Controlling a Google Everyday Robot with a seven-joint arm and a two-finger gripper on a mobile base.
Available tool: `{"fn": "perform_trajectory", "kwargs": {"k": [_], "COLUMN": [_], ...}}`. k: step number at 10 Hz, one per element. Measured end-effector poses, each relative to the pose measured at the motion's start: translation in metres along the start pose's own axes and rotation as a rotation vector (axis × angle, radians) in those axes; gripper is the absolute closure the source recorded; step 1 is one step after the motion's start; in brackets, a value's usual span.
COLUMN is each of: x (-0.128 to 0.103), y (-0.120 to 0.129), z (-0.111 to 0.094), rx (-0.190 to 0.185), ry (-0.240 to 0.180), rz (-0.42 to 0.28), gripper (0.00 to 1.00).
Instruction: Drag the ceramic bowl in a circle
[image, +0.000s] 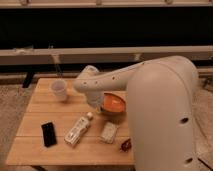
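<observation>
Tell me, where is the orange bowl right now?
The ceramic bowl is held right of centre above the wooden table, just behind the small packet, with the gripper at its left edge.

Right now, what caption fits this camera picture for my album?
Robot's gripper holds the round glossy orange ceramic bowl above the wooden table, near a translucent white plastic cup.
</observation>
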Motion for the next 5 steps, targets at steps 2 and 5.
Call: {"fn": "perform_trajectory", "kwargs": {"k": [2,5], "x": [0.006,0.000], "y": [0.000,0.019], "z": [0.002,-0.001], "rx": [0.003,0.013], "ry": [0.010,0.010], "rz": [-0.009,-0.040], "gripper": [1.00,1.00]}}
